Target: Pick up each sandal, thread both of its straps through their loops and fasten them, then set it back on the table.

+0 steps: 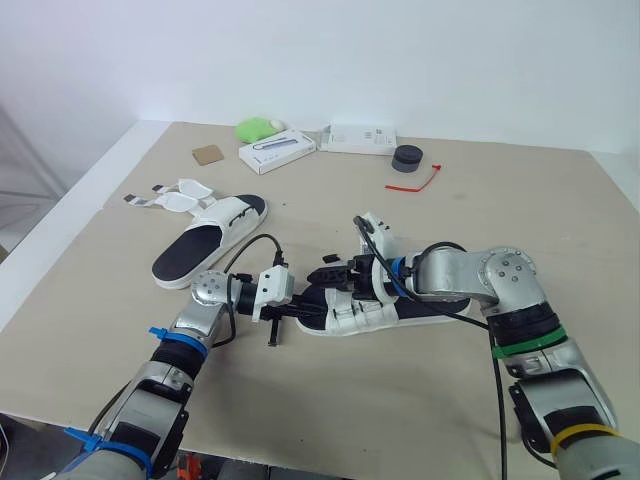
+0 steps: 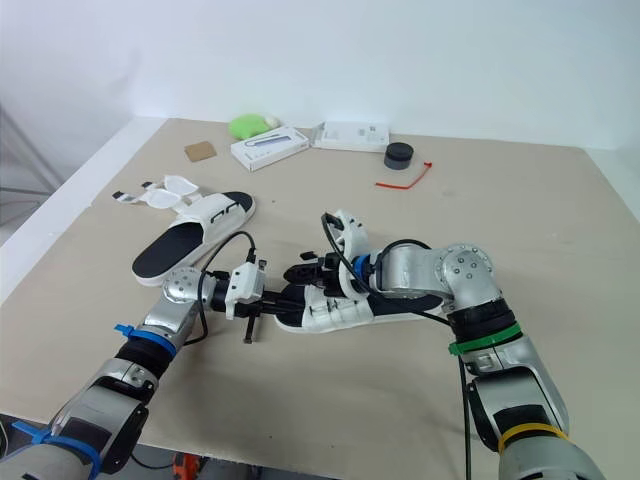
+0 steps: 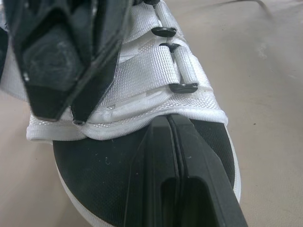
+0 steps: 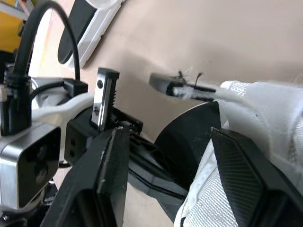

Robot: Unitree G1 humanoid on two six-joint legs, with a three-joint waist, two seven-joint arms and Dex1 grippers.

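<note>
One white sandal with a black insole (image 1: 372, 308) lies at the table's middle, between my two grippers. My left gripper (image 1: 312, 303) is shut, its fingers (image 3: 176, 179) pressed together and lying over the insole at the toe end, just short of the white upper (image 3: 156, 71). My right gripper (image 1: 335, 275) reaches in from the right and stands open over the upper, its fingers (image 4: 106, 184) spread wide. A frayed strap end (image 4: 189, 88) sticks out past them. The second sandal (image 1: 210, 238) lies at the left, its straps (image 1: 170, 198) loose and spread on the table.
Along the back edge are a green object (image 1: 258, 128), a white box (image 1: 277, 150), a flat white box (image 1: 360, 138), a black round puck (image 1: 407, 158), a red tie (image 1: 415, 180) and a brown card (image 1: 208, 154). The table's left edge runs near the second sandal.
</note>
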